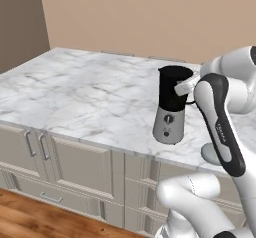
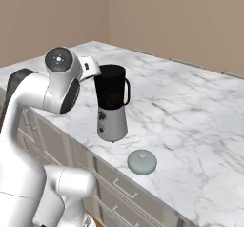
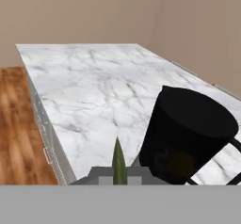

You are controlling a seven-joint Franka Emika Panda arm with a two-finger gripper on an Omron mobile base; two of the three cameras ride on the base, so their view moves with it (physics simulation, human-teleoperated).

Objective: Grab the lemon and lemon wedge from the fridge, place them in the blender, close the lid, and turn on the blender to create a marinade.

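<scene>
We see the hand (image 3: pixel 119 169) beside the top of the blender (image 2: pixel 112 108), close to the rim of the black jug. Its jaws are almost shut on a thin greenish-yellow sliver (image 3: pixel 119 165) that stands up between them — we judge it to be the lemon wedge seen from its edge, but the shape is too narrow to be sure.

The jug is open. The lid (image 2: pixel 142 162) lies on the bench (image 1: pixel 80 92) just beside the silver base, near the front edge.

What can go wrong from here, in our judgement:
- The hand is beside the jug's mouth, not over it. If it lets go now, the sliver will fall on the bench or hit the rim and bounce off.
- The grip is on a very thin piece (there is little surface to hold), so a quick swing can let it slip.
- The wrist is close to the jug, and a sideways push can tip the blender or shift it on the marble.
- The lid is near the bench edge, so a careless pick-up can knock it to the floor.

In the hand view a dim orange-brown round shape (image 3: pixel 181 164) shows low in the jug — perhaps the lemon already inside, but we cannot tell. The right base view gives the same faint spot and shows the whole lid. In the left base view the forearm covers the right part of the lid.
</scene>
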